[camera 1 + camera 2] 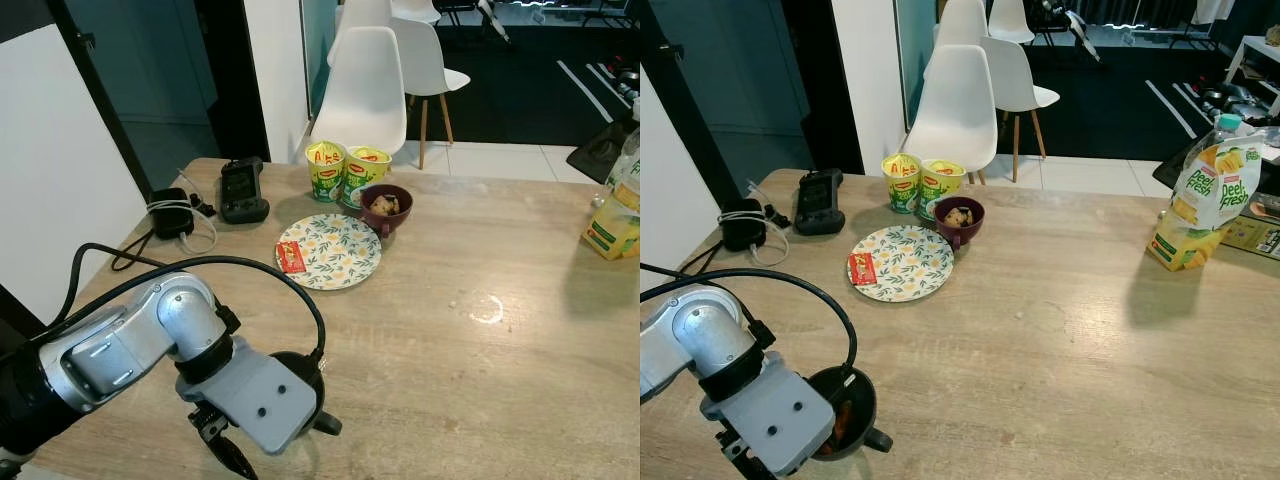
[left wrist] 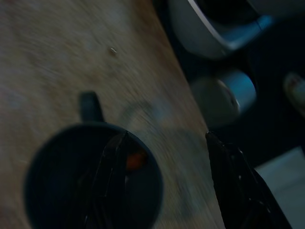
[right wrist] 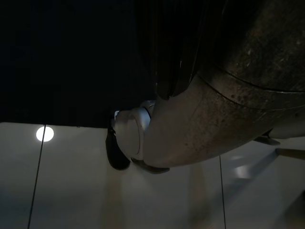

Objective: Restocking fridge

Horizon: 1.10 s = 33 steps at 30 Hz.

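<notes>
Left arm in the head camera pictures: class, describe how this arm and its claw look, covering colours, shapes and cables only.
The left arm is silver with rounded joints and black collars. A flat grey wrist block carries two small dark holes. A black cable loops over it. The left claw has two long, black, tapering fingers.

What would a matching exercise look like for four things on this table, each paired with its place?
Things:
1. juice carton
2. red sachet
3. dark mug
4. maroon bowl

Places:
A. on the floral plate's left edge
B. at the table's near edge, under the left gripper
C. at the table's right side
D. in front of the two noodle cups

Pairs: 1-C, 2-A, 3-B, 4-D
</notes>
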Available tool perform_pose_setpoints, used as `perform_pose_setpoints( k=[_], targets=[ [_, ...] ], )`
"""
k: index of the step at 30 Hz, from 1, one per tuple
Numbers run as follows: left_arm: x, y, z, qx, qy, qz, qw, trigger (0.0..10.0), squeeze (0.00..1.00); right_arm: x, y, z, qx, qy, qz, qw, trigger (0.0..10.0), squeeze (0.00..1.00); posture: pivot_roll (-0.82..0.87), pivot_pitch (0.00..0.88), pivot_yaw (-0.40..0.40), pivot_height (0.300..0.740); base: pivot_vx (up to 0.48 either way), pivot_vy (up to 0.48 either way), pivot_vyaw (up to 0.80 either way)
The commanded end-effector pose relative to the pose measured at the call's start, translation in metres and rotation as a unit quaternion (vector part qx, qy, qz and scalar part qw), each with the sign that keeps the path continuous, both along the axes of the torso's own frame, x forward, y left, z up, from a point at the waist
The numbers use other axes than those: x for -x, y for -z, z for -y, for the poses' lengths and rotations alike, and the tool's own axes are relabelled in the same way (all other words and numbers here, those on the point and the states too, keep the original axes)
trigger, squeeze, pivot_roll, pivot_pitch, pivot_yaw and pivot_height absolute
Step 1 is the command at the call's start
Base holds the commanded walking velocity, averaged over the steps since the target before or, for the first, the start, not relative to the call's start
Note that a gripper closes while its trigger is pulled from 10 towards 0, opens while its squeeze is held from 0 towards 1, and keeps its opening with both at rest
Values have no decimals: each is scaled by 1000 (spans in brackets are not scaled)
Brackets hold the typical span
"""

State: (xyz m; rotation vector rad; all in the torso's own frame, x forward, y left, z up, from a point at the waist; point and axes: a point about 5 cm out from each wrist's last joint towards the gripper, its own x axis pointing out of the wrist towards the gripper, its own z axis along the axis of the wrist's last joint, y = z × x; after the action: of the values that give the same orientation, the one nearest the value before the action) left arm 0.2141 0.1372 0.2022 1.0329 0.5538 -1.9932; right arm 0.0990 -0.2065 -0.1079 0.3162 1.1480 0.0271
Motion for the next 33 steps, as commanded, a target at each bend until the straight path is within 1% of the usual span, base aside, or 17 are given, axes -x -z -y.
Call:
perform_pose_setpoints(
  k=[1, 2, 4, 5, 7, 8, 11, 13, 16, 17, 18, 20, 24, 29, 33],
  targets=[
    [-5, 3, 6, 7, -33, 8, 999, 10000, 0, 2, 1, -3, -2, 6, -6, 1000, 10000, 0, 70, 0, 14, 740, 0, 0, 0],
    [-5, 3, 6, 7, -33, 8, 999, 10000, 0, 2, 1, -3, -2, 6, -6, 1000, 10000, 0, 70, 0, 14, 740, 0, 0, 0],
    [-9, 9, 5, -5, -63, 14, 998, 10000, 0, 2, 1, -3, -3, 8, -5, 1000, 10000, 0, 66, 0, 18, 740, 0, 0, 0],
    [-9, 9, 5, -5, -63, 14, 998, 10000, 0, 2, 1, -3, -3, 8, -5, 1000, 10000, 0, 66, 0, 18, 740, 0, 0, 0],
    [-14, 14, 6, -11, -95, 25, 995, 10000, 0, 2, 1, -3, -4, 11, -3, 1000, 10000, 0, 64, 0, 19, 740, 0, 0, 0],
    [-14, 14, 6, -11, -95, 25, 995, 10000, 0, 2, 1, -3, -4, 11, -3, 1000, 10000, 0, 64, 0, 19, 740, 0, 0, 0],
    [-20, 16, 10, -8, -141, 22, 990, 10000, 0, 2, 1, -3, -4, 13, -4, 1000, 10000, 0, 58, 0, 25, 740, 0, 0, 0],
    [-21, 16, 10, -9, -149, 20, 989, 10000, 0, 3, 1, -3, -4, 14, -4, 1000, 10000, 0, 58, 0, 25, 740, 0, 0, 0],
    [-19, 14, 13, -9, -164, -1, 986, 10000, 0, 3, 1, -4, -5, 15, -4, 1000, 10000, 0, 58, 0, 28, 740, 0, 0, 0],
    [-19, 14, 13, -9, -164, -1, 986, 10000, 0, 3, 1, -4, -5, 15, -4, 1000, 10000, 0, 58, 0, 28, 740, 0, 0, 0],
    [-17, 12, 16, -1, -173, -20, 985, 10000, 0, 3, 2, -4, -5, 16, -4, 1000, 10000, 0, 58, 0, 29, 740, 0, 0, 0],
    [-16, 10, 19, 4, -179, -29, 983, 10000, 0, 3, 2, -4, -5, 17, -4, 1000, 10000, 0, 58, 0, 29, 740, 0, 0, 0],
    [-15, 4, 22, 14, -203, -58, 977, 10000, 0, 1, 1, -5, -7, 17, -1, 1000, 10000, 0, 60, 0, 30, 740, 0, 0, 0],
    [-14, 2, 21, 9, -207, -64, 976, 10000, 0, 3, 2, -5, -6, 18, -3, 1000, 10000, 0, 63, 0, 31, 740, 0, 0, 0],
    [-13, 1, 16, -10, -213, -56, 975, 10000, 0, 3, 2, -5, -6, 18, -3, 1000, 10000, 0, 67, 0, 34, 740, 0, 0, 0]
  ],
)
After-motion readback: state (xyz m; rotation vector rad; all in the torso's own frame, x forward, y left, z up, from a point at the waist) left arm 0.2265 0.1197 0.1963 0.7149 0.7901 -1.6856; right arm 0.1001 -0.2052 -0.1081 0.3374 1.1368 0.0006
